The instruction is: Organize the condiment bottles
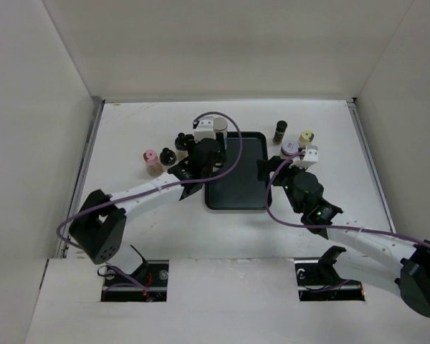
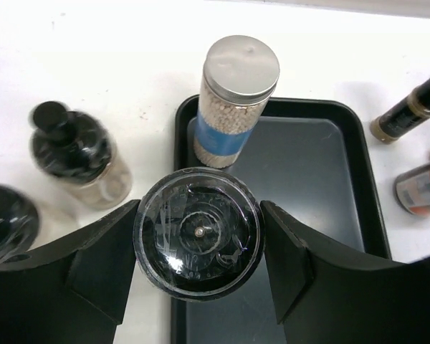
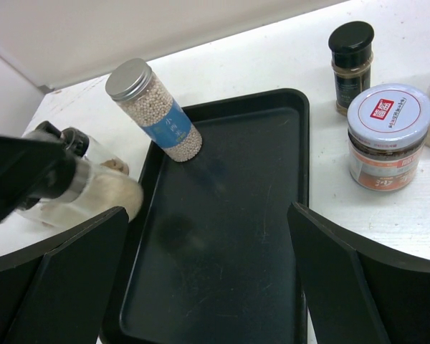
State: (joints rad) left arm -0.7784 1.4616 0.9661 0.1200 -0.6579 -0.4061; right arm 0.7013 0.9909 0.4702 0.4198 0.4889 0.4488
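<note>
Loading the flat black rectangular tray [image 2: 308, 165].
My left gripper [image 2: 198, 240] clamps the clear, black-topped grinder bottle [image 2: 198, 228] over the tray's left edge; next, lower and release. Right gripper [image 3: 208, 276] gapes empty.

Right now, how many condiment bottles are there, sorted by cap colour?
Black caps: 3
Clear-topped grinder: 1
Silver cap: 1
Pink cap: 1
White lid, red label: 1
Pale yellow cap: 1
Total: 8 bottles
</note>
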